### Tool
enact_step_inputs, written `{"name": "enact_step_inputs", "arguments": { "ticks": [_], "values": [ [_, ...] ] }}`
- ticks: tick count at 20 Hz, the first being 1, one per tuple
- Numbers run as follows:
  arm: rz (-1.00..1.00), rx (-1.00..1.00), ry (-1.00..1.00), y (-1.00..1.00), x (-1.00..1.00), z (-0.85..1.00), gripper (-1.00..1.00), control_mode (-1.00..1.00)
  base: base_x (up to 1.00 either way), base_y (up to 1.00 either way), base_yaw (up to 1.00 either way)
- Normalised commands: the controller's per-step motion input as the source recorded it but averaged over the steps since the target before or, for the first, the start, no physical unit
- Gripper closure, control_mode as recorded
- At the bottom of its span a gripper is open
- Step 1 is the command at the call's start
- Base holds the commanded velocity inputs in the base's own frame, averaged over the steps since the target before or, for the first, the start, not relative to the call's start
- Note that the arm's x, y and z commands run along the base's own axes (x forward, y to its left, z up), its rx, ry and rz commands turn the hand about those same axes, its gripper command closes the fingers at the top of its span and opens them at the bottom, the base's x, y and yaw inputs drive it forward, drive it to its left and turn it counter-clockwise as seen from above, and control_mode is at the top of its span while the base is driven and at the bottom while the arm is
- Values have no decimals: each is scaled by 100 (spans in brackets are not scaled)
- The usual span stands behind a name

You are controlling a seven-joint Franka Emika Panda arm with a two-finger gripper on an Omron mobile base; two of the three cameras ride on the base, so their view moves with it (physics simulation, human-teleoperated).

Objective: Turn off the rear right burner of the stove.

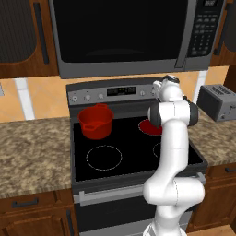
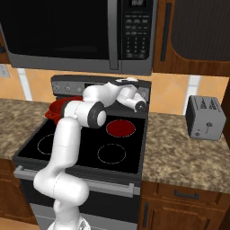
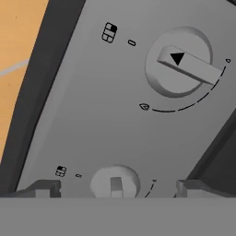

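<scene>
Kitchen with granite bench [image 1: 32, 143] and microwave [image 1: 124, 32] overhead | we see our tool [image 3: 115, 189] spread wide, gripping nothing, straddling a lower knob [image 3: 115, 183] on the stove [image 1: 138, 159] control panel [image 3: 106, 115]; another knob [image 3: 180, 62] sits beyond | rear right burner [image 2: 120, 128] glows red behind front ring [image 2: 111, 153] | red pot [image 1: 96, 120] rear left.
</scene>
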Motion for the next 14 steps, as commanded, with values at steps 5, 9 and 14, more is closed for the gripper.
{"name": "enact_step_inputs", "arguments": {
  "ticks": [5, 9, 14],
  "values": [
    [0, 0, 0, 0, 0, 0, 100, -100, 0, 0, 0],
    [-3, 5, 0, 0, 0, 2, 100, -100, 0, 0, 0],
    [-7, 13, 0, 0, 0, 6, 100, -100, 0, 0, 0]
  ]
}}
